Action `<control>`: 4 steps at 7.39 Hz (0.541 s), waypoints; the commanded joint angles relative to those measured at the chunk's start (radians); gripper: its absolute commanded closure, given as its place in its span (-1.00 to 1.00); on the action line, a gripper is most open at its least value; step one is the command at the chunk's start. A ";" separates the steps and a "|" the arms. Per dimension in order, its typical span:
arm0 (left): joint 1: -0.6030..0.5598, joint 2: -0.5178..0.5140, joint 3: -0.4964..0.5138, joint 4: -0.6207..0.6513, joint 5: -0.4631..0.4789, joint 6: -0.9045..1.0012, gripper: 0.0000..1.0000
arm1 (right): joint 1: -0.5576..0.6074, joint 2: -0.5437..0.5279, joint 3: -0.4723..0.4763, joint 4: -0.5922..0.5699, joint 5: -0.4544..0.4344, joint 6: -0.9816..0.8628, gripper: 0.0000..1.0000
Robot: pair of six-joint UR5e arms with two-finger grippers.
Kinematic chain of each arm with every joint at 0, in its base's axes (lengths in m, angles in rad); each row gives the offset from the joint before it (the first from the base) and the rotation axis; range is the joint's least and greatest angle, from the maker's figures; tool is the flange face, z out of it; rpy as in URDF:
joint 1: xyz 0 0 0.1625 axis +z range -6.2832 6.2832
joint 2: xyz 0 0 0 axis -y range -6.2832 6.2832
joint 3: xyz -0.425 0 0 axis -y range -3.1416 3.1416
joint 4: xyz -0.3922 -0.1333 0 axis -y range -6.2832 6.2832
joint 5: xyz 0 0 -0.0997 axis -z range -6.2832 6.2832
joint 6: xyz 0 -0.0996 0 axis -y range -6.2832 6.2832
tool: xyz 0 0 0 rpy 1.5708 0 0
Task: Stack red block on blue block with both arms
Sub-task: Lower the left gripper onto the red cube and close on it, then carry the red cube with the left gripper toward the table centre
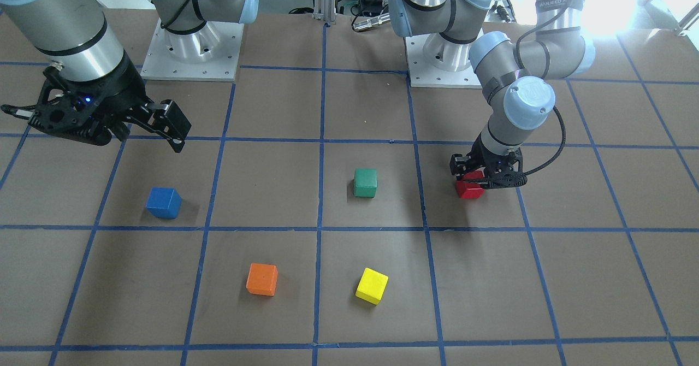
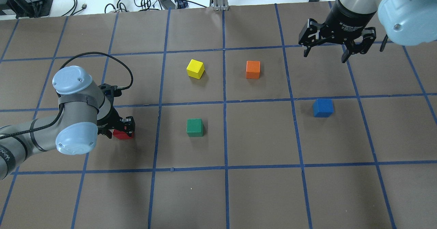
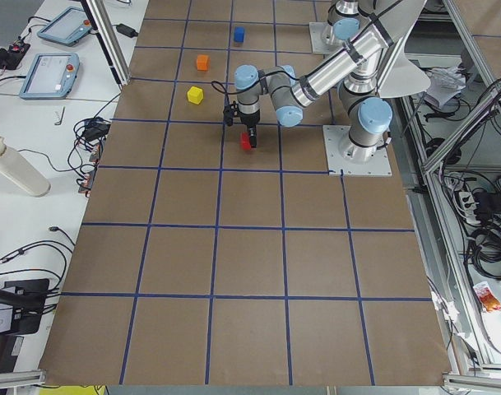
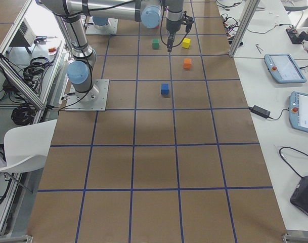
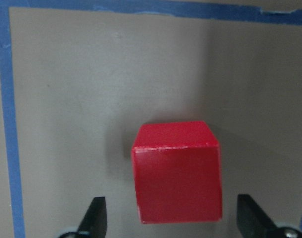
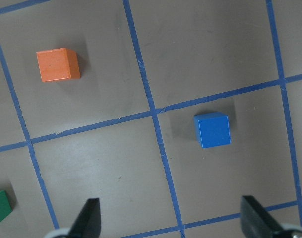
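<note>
The red block [image 1: 468, 189] rests on the brown table in front of the left arm's base. My left gripper [image 1: 480, 178] is low around it. In the left wrist view the red block [image 5: 176, 178] sits between the two open fingertips [image 5: 95, 214] with a gap on each side. It also shows in the overhead view [image 2: 123, 134], partly under the left gripper [image 2: 120, 128]. The blue block [image 2: 323, 107] stands alone on the right side of the table and also shows in the right wrist view [image 6: 212, 130]. My right gripper [image 2: 325, 55] hangs open and empty, high above the table beyond the blue block.
A green cube [image 2: 194, 127] sits mid-table between the red and blue blocks. A yellow cube [image 2: 195, 68] and an orange cube [image 2: 253, 69] lie farther out. Blue tape lines grid the brown table [image 2: 259, 194]. Both arm bases [image 1: 191, 49] stand at the robot's edge.
</note>
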 commanded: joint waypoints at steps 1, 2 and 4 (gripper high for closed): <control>-0.001 -0.012 0.032 0.023 -0.001 0.022 0.68 | 0.000 0.000 0.000 0.001 0.000 -0.002 -1.00; -0.024 -0.013 0.091 0.002 -0.004 0.047 0.76 | 0.000 -0.002 0.000 0.001 0.001 0.000 -1.00; -0.149 -0.009 0.235 -0.139 -0.086 -0.026 0.81 | 0.000 0.000 0.000 0.002 0.000 -0.002 -1.00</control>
